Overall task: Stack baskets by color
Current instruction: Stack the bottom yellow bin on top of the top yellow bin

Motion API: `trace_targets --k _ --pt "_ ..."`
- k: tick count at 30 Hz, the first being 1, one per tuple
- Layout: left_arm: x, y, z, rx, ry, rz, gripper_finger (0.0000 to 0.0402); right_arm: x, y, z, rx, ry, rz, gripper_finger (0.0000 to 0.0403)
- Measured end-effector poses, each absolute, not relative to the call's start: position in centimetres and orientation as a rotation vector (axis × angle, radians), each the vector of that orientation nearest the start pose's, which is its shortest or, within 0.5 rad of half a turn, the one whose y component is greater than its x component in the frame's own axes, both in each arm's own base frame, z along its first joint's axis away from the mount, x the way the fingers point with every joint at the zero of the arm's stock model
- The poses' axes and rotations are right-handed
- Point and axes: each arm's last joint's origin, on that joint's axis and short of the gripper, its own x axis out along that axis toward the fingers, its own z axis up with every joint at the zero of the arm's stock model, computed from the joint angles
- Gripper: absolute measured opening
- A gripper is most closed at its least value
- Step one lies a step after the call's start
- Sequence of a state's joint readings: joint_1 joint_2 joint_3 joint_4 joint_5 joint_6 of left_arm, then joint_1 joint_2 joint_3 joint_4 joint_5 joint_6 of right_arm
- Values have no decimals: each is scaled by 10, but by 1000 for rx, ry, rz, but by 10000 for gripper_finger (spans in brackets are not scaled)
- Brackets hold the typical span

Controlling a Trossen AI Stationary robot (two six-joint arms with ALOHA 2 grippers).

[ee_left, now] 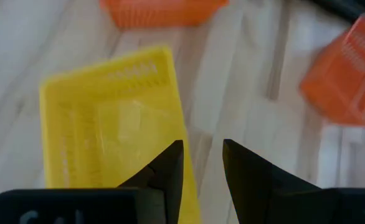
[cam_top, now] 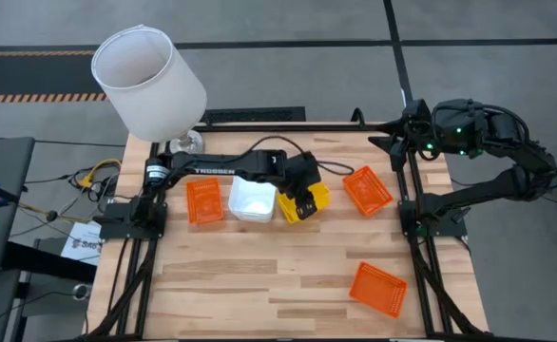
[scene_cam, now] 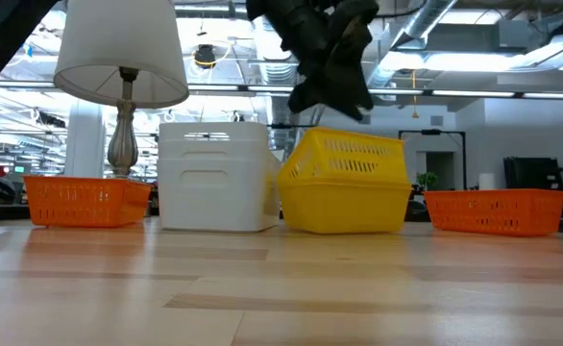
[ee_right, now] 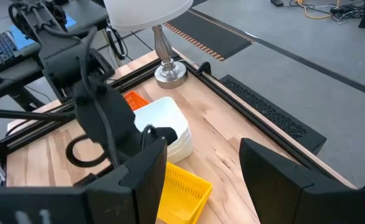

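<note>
A stack of yellow baskets [cam_top: 302,204] [scene_cam: 344,183] stands mid-table; its top basket [ee_left: 114,118] sits tilted in the one below. Left of it stand a stack of white baskets [cam_top: 252,199] [scene_cam: 214,178] and an orange basket [cam_top: 203,201]. Two more orange baskets lie to the right [cam_top: 367,190] and near right [cam_top: 378,288]. My left gripper [ee_left: 202,168] [scene_cam: 330,91] hovers just above the yellow stack's near edge, open by a narrow gap, with only table showing between its fingers. My right gripper [ee_right: 201,180] waits open, raised at the far right [cam_top: 394,142].
A lamp with a large white shade [cam_top: 150,81] stands at the table's far left corner, its base [ee_right: 170,71] behind the left orange basket. The dark frame rails [cam_top: 259,123] run along the table's edges. Bare wood [cam_top: 259,285] lies along the near side.
</note>
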State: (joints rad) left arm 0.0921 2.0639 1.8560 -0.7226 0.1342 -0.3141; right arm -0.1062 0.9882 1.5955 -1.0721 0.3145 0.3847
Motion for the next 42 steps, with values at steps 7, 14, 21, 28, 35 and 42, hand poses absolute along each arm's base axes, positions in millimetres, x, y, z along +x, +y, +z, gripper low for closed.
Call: trace_targets --k 7,14,21,28,35,42 --pt "449 29 246 -308 981 151 99 125 -22 470 324 379 -496 226" --pt "445 30 233 -310 1026 162 95 125 -22 470 323 378 -496 226" --pt "448 27 242 -293 999 170 11 125 -22 470 324 378 -496 226" --pt "449 13 256 -177 985 223 2 125 -22 470 323 378 -496 226" --pt "447 0 255 -79 1001 269 1 125 -22 470 323 378 -496 226" --pt "445 -8 245 -21 1015 322 1 125 -22 470 323 378 -496 226"
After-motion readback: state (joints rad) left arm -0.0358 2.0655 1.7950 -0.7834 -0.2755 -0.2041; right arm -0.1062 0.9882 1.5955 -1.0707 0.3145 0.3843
